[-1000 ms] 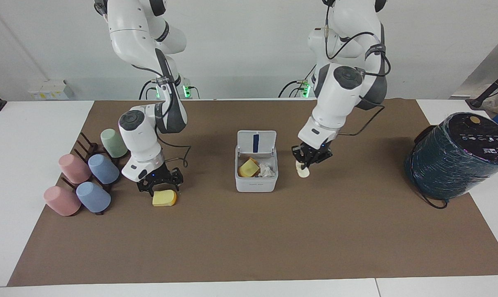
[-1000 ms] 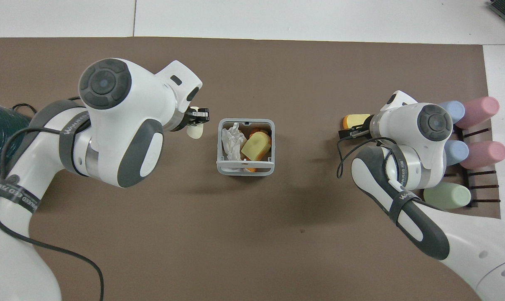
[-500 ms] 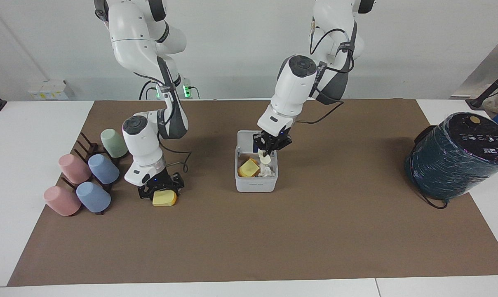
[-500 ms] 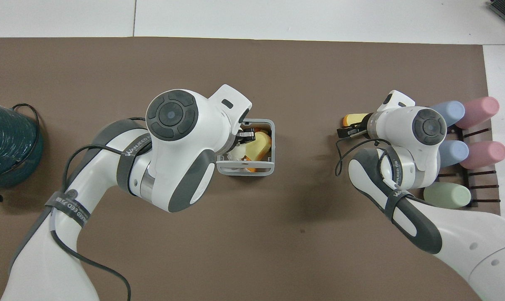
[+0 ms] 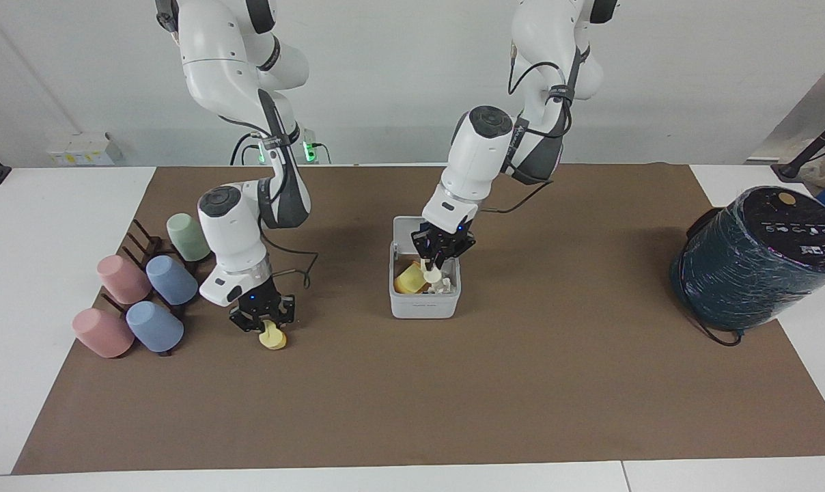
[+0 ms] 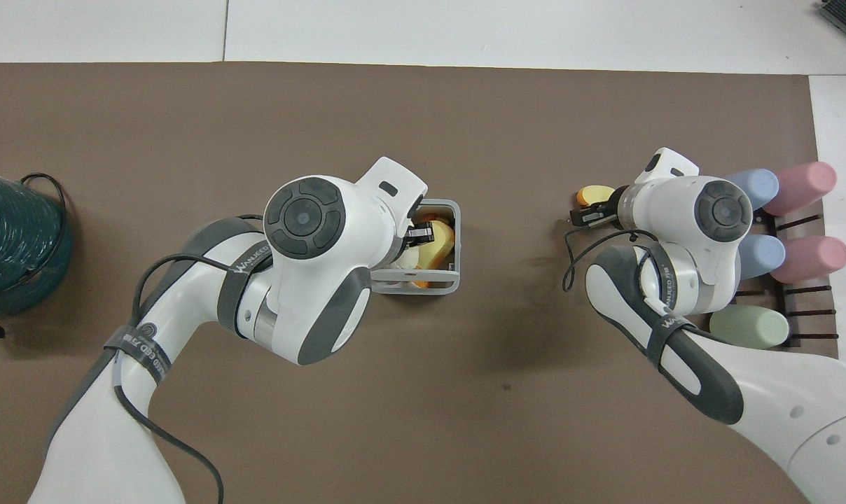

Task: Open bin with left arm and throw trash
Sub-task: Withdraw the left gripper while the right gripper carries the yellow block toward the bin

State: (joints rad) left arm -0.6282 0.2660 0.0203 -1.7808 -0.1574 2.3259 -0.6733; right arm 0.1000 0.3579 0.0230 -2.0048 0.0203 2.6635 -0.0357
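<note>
Left pincer [image 5: 437,263] grasping our cream lump [image 5: 431,274] over the open bin [image 5: 424,305] mid-surface; right pincer [image 5: 266,326] clenches our yellow wedge [image 5: 273,337].

Five pastel cups [image 5: 139,294] lying on a dark rack [image 5: 143,240] toward the right arm's end of the brown mat [image 5: 412,410]; big teal cylinder [image 5: 761,256] at the mat's left-arm end.

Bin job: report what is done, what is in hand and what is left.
Done: the bin stands open, with a pale yellow chunk inside. In hand: the left gripper, over the bin, holds the cream-white lump; the right gripper grips the yellow-orange wedge beside the cup rack. Left: drop both pieces in.
</note>
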